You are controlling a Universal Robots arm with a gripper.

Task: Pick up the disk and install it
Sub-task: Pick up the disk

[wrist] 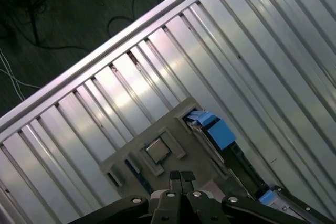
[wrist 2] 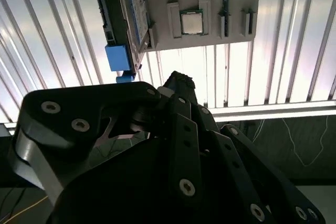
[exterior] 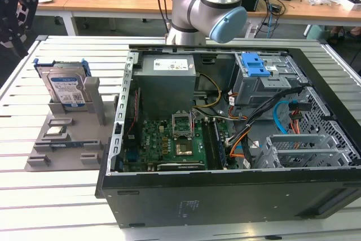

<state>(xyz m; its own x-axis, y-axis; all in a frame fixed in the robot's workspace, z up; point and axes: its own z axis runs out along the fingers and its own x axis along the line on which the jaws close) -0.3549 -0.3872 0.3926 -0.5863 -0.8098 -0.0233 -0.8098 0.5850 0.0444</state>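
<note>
Aloft, end effector (wrist: 181,177) seemingly closed, well clear of disk (exterior: 66,86).

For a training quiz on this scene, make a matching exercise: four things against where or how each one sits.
Things:
1 disk
2 chip
3 computer case
4 blue latch

States:
A open on top, lying on the table
B flat in the grey holder
C inside the case
D upright on edge in the grey holder

Pairs: 1-D, 2-B, 3-A, 4-C
</note>
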